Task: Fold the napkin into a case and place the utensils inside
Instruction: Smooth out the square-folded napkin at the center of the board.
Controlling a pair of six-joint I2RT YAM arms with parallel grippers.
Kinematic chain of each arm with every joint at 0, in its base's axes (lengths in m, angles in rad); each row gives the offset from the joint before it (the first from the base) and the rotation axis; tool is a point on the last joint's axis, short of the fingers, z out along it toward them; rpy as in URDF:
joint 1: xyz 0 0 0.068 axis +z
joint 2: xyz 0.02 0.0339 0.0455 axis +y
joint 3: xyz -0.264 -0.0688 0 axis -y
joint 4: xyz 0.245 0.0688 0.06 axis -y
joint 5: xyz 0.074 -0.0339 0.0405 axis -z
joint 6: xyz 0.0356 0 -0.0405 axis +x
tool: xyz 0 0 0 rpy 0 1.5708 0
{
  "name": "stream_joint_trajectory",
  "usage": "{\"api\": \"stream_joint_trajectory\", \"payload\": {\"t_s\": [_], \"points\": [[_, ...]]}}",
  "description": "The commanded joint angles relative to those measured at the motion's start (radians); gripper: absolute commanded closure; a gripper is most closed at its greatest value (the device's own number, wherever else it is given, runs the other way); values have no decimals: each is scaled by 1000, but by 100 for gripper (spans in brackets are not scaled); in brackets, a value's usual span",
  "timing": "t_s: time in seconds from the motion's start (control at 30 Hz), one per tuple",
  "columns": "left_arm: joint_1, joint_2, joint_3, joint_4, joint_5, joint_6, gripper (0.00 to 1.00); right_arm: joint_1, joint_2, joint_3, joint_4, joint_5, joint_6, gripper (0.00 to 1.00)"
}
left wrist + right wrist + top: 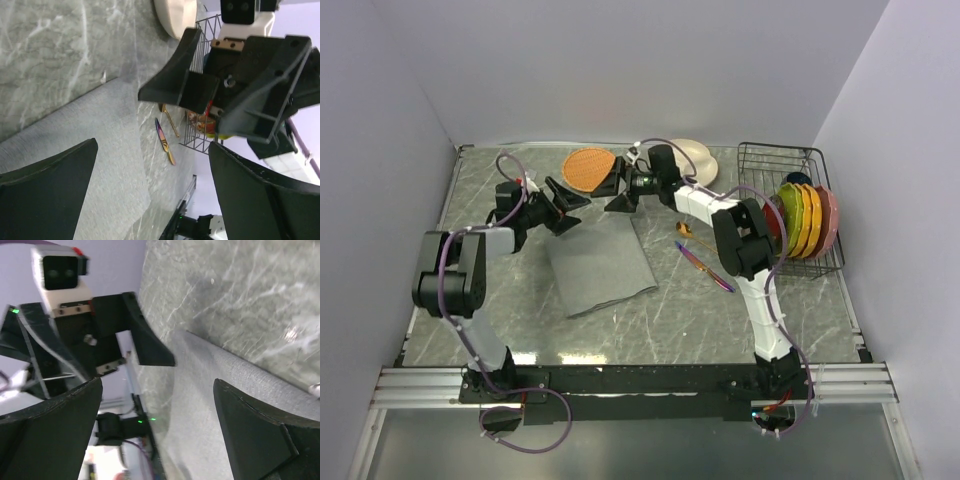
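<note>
The soft grey fabric napkin (600, 268) lay flat as a folded oblong at the centre of the top view, on the grey marbled table (700, 320). Both pincers hung over its far edge, facing each other. The left gripper (570, 208) was at the cloth's upper left and the right gripper (617, 186) above its upper right corner. Each was released, with its jaws spread wide and grasping nothing. Right of the napkin and apart from it, the slim gold spoon (684, 229) and the iridescent purple knife (705, 267) lay close together on bare table. A round orange woven mat (588, 168) sat at upper centre beside a cream round dish (698, 158). At the right edge, a black wire rack (775, 150) held upright coloured plates (807, 218).
</note>
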Motion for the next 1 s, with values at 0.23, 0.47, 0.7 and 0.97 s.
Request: {"api": "stream_joint_trajectory", "payload": {"t_s": [0.23,0.47,0.7,0.97], "points": [[-8,193,22,312,85,-181,1,29,36,-73,109,53,178,0],[13,294,-12,326,79,-158,1,6,106,-73,11,115,99,0],[90,282,-67,243,89,-83,1,-26,94,-160,-34,150,71,0],[203,162,-122,36,167,84,1,-31,79,-176,-53,194,109,0]]}}
